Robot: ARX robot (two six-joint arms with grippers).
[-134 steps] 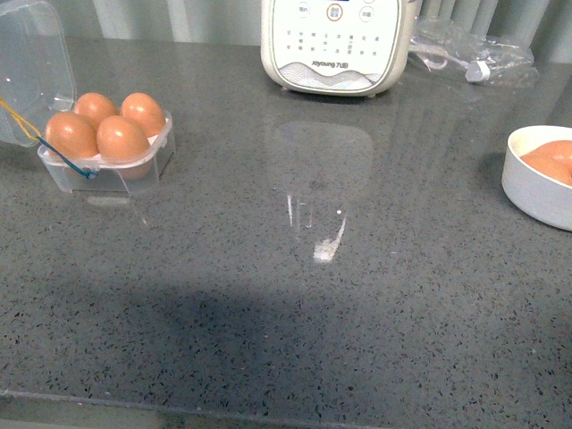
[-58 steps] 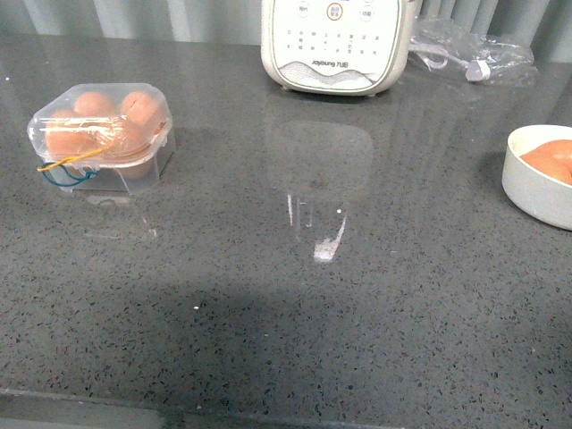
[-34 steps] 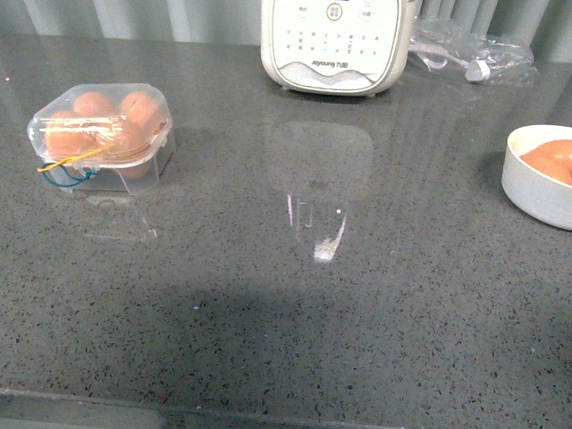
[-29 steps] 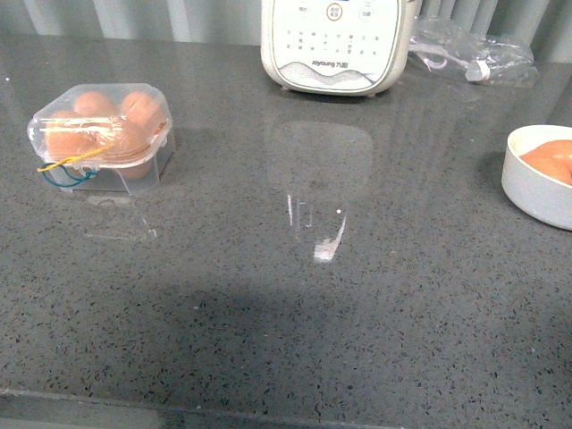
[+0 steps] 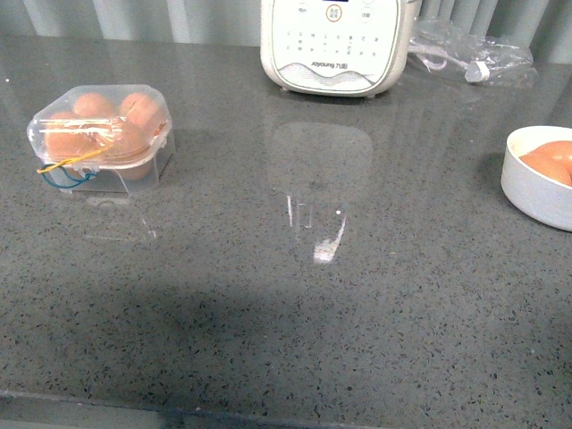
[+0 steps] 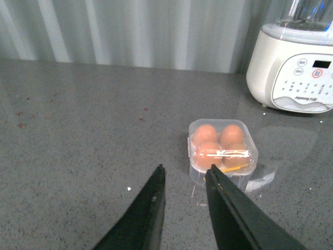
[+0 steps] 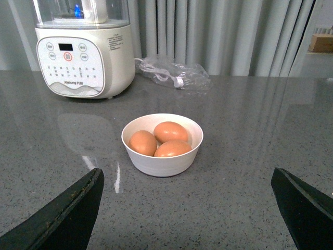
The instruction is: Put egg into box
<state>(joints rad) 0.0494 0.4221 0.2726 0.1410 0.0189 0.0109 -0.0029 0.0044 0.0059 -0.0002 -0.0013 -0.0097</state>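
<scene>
The box (image 5: 100,136) stands at the far left of the grey counter (image 5: 295,295), and its clear lid is down over the cups. Through the lid four brown eggs can be seen, one in each cup, so the egg (image 5: 68,143) of the task seems to be already inside; I cannot tell which of the four it is, I only mark the near left one. A yellow band and a blue band hang at the near left corner of the box. In the left wrist view the same box (image 6: 222,152) lies a little beyond the left gripper (image 6: 186,168), which has its two dark fingers slightly apart and holds nothing; it does not touch the box.

At the right edge of the counter, well apart from the box, there is a white bowl (image 7: 162,144) with three more brown eggs in it. The right gripper (image 7: 187,192) is spread wide and empty, on the near side of the bowl. At the far side stands a white kitchen appliance (image 5: 336,45), and to its right lies a clear plastic bag (image 5: 474,54).

My judgement is that the task is nearly finished or finished: all four cups are filled and the lid is closed. Whether the lid is really snapped shut, the pictures do not show.
</scene>
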